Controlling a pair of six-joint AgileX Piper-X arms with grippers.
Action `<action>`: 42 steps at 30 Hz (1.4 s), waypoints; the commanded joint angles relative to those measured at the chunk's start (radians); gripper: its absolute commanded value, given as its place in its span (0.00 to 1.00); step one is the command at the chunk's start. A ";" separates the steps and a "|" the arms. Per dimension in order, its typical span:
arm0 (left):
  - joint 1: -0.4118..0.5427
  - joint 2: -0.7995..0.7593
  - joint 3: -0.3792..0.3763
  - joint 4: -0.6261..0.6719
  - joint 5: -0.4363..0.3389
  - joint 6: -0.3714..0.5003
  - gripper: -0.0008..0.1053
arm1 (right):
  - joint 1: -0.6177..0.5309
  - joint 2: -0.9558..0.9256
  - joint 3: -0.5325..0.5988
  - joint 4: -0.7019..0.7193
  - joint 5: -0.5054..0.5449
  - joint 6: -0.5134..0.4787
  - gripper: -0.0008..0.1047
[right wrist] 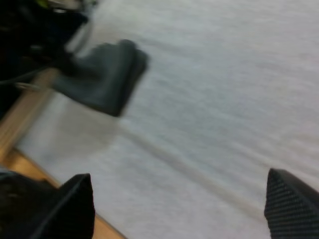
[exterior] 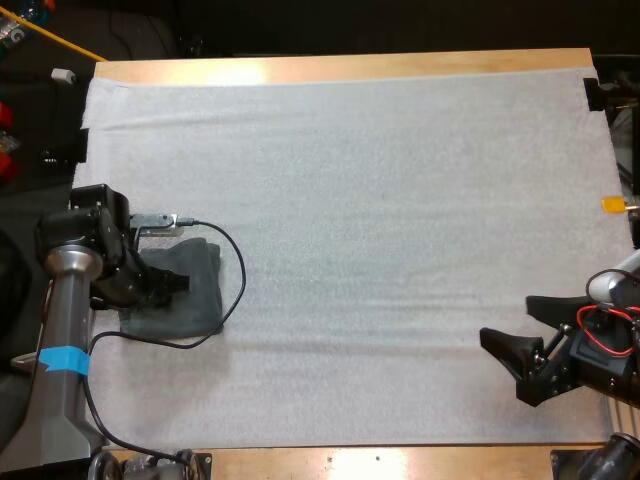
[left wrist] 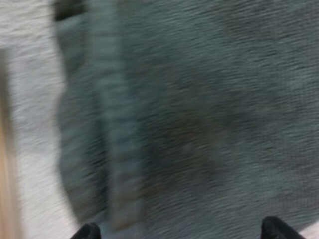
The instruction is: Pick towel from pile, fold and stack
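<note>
Broadly, we see the wooden table (exterior: 340, 68) carrying the white mat (exterior: 380, 220). The mat covers nearly all of the tabletop, and wood shows along the twelve o'clock and six o'clock sides in the high view. On the mat lies one dark grey-green towel (exterior: 200, 300), at about eight o'clock, close to the mat's nine o'clock border and well apart from its centre. It looks loosely folded rather than spread out, with a rounded fold facing three o'clock. In the left wrist view a woven stripe runs along the cloth near one edge.

Our left gripper (exterior: 172, 284) hangs over the towel's nine o'clock half, so the arm hides part of the cloth from above. Its fingers (left wrist: 87, 232) stand wide apart, with the towel's surface beneath and between them. We cannot tell whether the tips touch the cloth, and they clamp nothing.

Our right gripper (exterior: 512, 330) sits at about four o'clock over the mat, pointing towards nine o'clock and well apart from the towel. Its fingers (right wrist: 75, 204) are spread wide with mat between them, gripping nothing. From its wrist camera the towel shows far off, just beside the dark bulk of the left arm
</note>
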 commanded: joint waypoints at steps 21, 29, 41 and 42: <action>-0.001 0.123 0.141 -0.217 0.022 -0.022 0.59 | -0.007 0.088 -0.004 -0.062 -0.065 0.023 0.66; -0.001 0.121 0.020 -0.269 0.037 -0.045 0.59 | -0.007 0.088 -0.004 -0.107 -0.065 0.023 0.66; -0.003 0.218 0.017 -0.419 0.061 -0.088 0.59 | -0.007 0.088 -0.004 -0.132 -0.067 0.023 0.66; -0.003 0.233 0.017 -0.419 0.067 -0.088 0.59 | -0.007 0.088 -0.004 -0.132 -0.067 0.023 0.66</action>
